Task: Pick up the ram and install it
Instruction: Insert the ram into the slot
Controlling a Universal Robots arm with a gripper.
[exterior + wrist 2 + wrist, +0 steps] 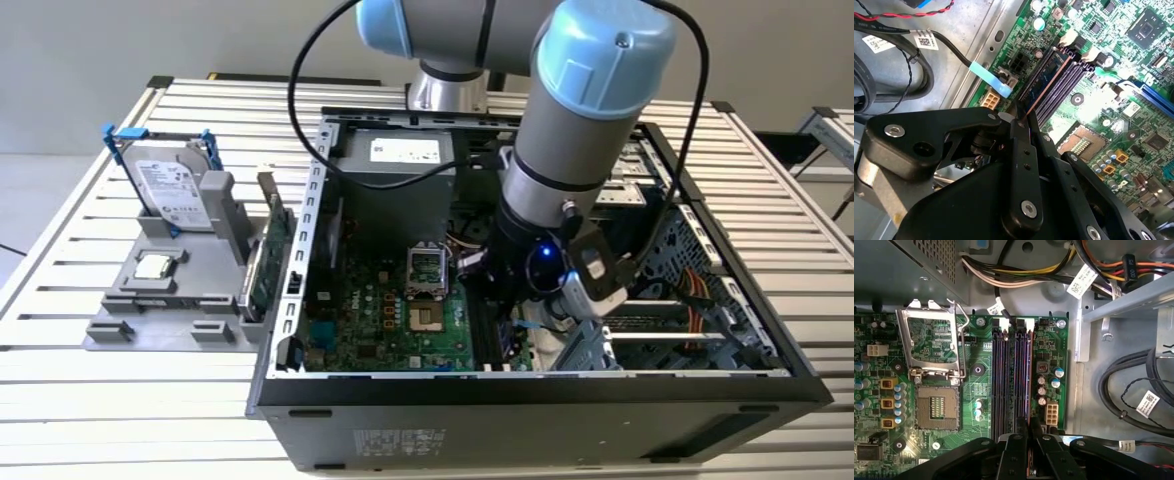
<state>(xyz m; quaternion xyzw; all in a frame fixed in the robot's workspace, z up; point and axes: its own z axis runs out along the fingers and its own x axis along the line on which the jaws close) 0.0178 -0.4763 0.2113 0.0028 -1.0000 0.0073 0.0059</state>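
The ram (pixel 1046 82) stands edge-on in the memory slots (pixel 1011 380) of the motherboard (pixel 974 385), pinched between the gripper (pixel 1021 125) fingers. You should keep it square to the slot and press evenly until both end latches catch.

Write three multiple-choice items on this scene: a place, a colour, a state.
1. Where is the ram? A on the grey stand; B in the memory slots; C on the table.
2. What colour are the hard drive clips? A red; B blue; C yellow.
3. How is the gripper? A wide open; B shut on the ram; C shut on a cable.
Key: B, it stands along the slots; B, blue clips top the drive; B, it pinches the ram near its middle.
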